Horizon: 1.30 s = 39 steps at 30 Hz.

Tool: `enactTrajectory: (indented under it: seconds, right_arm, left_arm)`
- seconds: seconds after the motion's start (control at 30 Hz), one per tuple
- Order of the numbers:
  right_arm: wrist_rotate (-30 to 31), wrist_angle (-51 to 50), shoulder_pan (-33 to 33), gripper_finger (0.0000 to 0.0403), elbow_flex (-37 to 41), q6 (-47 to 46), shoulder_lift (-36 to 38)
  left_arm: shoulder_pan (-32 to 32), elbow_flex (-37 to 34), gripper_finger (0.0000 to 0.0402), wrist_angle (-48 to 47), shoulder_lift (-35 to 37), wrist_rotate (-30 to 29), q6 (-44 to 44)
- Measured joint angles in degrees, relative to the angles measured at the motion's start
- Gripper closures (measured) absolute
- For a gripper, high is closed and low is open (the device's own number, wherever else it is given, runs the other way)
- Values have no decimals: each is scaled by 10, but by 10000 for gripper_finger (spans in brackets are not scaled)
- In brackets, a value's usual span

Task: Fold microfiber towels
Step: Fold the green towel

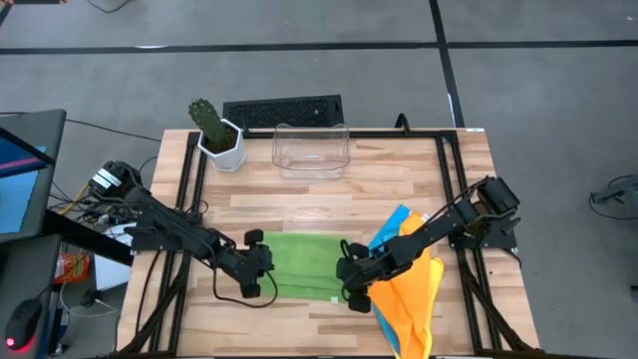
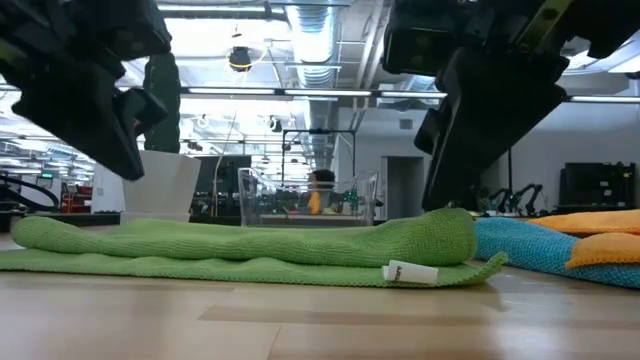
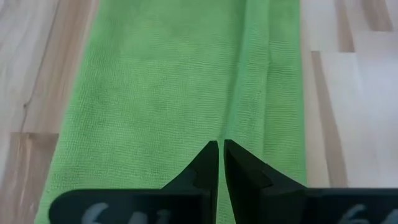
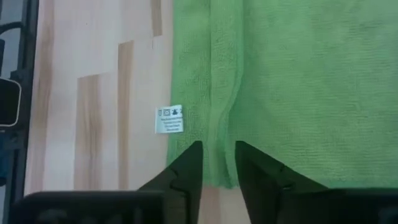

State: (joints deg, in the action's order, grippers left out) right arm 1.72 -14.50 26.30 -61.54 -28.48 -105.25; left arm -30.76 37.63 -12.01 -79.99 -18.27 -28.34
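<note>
We see the green towel (image 1: 304,261) lying on the wooden counter (image 1: 329,194), near its front edge and between the two arms, folded into a long band running left to right. From the low view its far part is doubled over into a soft roll (image 2: 250,240) resting on the flat lower layer, and a small white label (image 2: 410,272) sticks out at its right end.

Our left hand (image 1: 261,271) sits at the towel's left end; its fingers (image 3: 205,171) are clenched together with only a hairline between them, above a crease in the cloth, and we see no cloth caught between the tips.

Our right hand (image 1: 351,279) sits at the towel's right end, its fingers (image 4: 189,165) parted with a fold of the green edge showing in the gap; we cannot tell whether they pinch it.

Just right of the green towel, under the right arm, lie the blue towel (image 1: 395,221) and the orange towel (image 1: 411,299), heaped together and touching.

At the counter's far side stand a clear plastic bin (image 1: 311,152) and, to its left, a cactus in a white pot (image 1: 219,135).
</note>
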Motion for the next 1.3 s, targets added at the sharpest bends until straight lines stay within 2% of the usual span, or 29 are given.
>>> enactTrajectory:
  seconds: [0.1, 0.2, 0.47, 0.73, 0.97, 1.13, 1.3]
  right_arm:
    - [-1, 0, 3, 259, 0, 0, 0]
    - [-3, 0, 8, 250, 0, -2, 0]
    - [-1, -5, 8, 249, 0, -14, 0]
    - [0, -2, -4, 263, 0, -15, -1]
    - [3, 2, -16, 265, 0, -15, -2]
    - [28, 33, -16, 265, 0, -15, -2]
    - [44, 57, -22, 268, 0, -15, -2]
  left_arm:
    - [5, -15, 386, 19, 0, 12, -5]
    - [7, -33, 386, 32, 0, 52, -18]
    - [5, -41, 386, 29, 0, 96, -52]
    - [5, -41, 386, 58, 0, 244, -54]
    - [5, -39, 386, 118, 0, 342, -60]
    - [6, -24, 386, 116, 11, 340, -82]
    - [19, -16, 386, 113, 33, 284, -53]
